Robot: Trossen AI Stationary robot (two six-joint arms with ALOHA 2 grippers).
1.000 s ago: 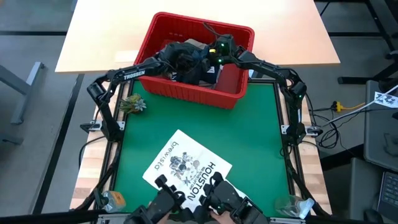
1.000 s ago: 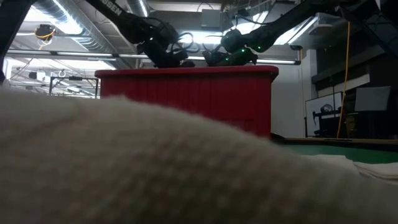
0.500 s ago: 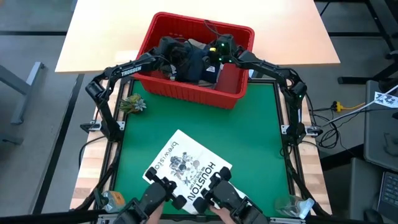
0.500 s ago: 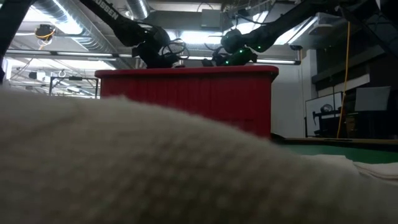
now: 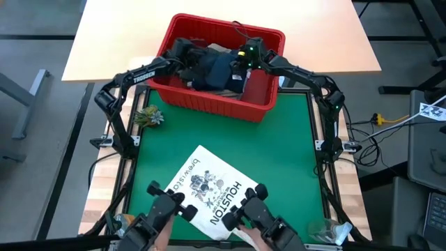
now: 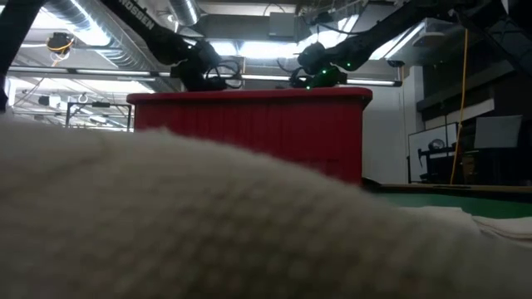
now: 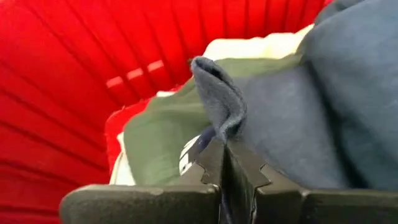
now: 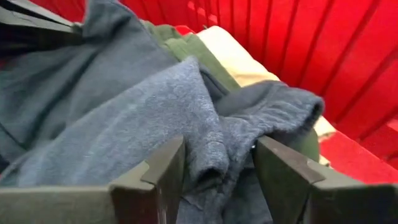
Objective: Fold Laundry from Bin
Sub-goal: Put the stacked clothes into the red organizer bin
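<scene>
A white tote point(image 5: 209, 187) printed "HOUSTON" lay flat and askew on the green mat point(image 5: 279, 153), near the mat's front edge. The mat covered the nearer part of the pale wooden bench point(image 5: 118, 35). A small green plant sprig point(image 5: 149, 116) sat at the mat's left edge. A clear cup-like thing point(image 5: 326, 230) stood at the front right corner, and an amber one point(image 5: 128, 224) at the front left. In the low view a white woven cloth point(image 6: 166, 224) filled the foreground, with ceiling ducts point(image 6: 100, 33) and strip lights point(image 6: 233, 50) in the room behind. A yellow cable point(image 6: 459, 91) hung at the right.
</scene>
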